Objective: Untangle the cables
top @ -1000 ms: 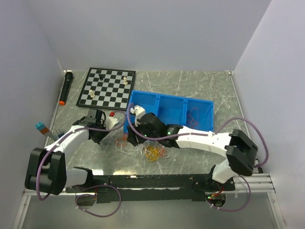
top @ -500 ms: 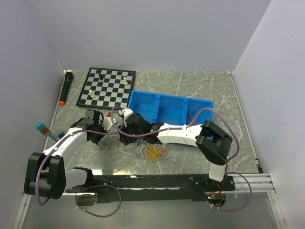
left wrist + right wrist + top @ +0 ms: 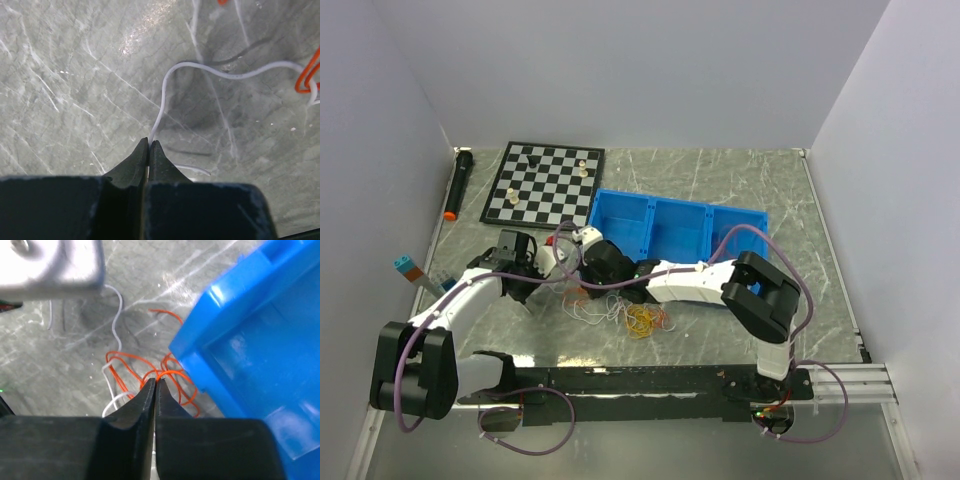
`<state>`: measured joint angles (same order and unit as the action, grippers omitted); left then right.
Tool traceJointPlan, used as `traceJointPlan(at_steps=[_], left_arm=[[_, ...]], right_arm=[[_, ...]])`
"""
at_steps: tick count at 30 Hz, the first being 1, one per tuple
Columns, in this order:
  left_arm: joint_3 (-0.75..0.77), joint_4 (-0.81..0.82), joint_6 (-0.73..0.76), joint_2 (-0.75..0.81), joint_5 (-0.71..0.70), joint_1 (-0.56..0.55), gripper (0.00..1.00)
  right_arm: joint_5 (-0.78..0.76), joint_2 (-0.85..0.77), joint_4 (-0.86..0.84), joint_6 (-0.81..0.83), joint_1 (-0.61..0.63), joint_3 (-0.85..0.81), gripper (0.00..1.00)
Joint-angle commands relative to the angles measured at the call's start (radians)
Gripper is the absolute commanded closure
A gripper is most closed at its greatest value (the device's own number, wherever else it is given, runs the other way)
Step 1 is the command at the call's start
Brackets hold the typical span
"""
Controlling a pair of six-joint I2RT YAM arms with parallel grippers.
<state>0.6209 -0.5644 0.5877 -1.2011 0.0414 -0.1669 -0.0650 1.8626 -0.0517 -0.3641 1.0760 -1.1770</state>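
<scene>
The cables lie in a loose tangle (image 3: 618, 308) on the marble table in front of the blue bin, with a yellow coil (image 3: 642, 320) at its right. My left gripper (image 3: 149, 142) is shut on a white cable (image 3: 210, 70) that curves away toward a red-orange loop (image 3: 305, 80). In the top view the left gripper (image 3: 527, 287) sits at the tangle's left end. My right gripper (image 3: 155, 381) is shut on the red-orange cable (image 3: 122, 356) where its loops cross, close to the bin's corner. From above, the right gripper (image 3: 583, 287) is near the left one.
A blue three-compartment bin (image 3: 680, 212) stands just behind the tangle, its corner (image 3: 240, 315) close to my right fingers. A chessboard (image 3: 545, 183) with a few pieces lies at the back left, beside a black marker (image 3: 458, 183). A small teal-and-orange block (image 3: 405, 267) sits at the left edge.
My right arm has moved lower, toward the table, and its jaws have closed on the red-orange cable. The left gripper has kept its grip on the white cable.
</scene>
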Motion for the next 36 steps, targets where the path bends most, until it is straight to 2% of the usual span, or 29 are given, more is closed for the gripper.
traceJointPlan(at_steps=[1,8,16,21,26,32,36], left_arm=[[0.020,0.023,-0.002,0.008,0.037,0.004,0.99],[0.019,0.069,0.001,-0.040,0.012,0.007,0.99],[0.019,0.098,-0.006,-0.092,0.003,0.009,0.99],[0.017,0.104,-0.005,-0.101,-0.003,0.009,0.99],[0.017,0.109,-0.002,-0.106,-0.012,0.009,0.99],[0.016,0.120,0.001,-0.123,-0.023,0.009,0.99],[0.020,0.123,0.001,-0.138,-0.029,0.009,0.99]], right_arm=[[-0.016,-0.109,-0.036,-0.015,0.006,0.065,1.00],[-0.016,-0.448,-0.068,-0.036,0.007,0.220,1.00],[-0.087,-0.799,0.027,0.016,0.002,0.229,1.00],[-0.194,-0.951,0.113,0.083,-0.017,0.180,1.00],[-0.249,-1.075,0.196,0.131,-0.103,0.125,1.00],[-0.239,-1.203,0.245,0.169,-0.203,0.054,1.00],[-0.263,-1.243,0.268,0.211,-0.211,-0.025,1.00]])
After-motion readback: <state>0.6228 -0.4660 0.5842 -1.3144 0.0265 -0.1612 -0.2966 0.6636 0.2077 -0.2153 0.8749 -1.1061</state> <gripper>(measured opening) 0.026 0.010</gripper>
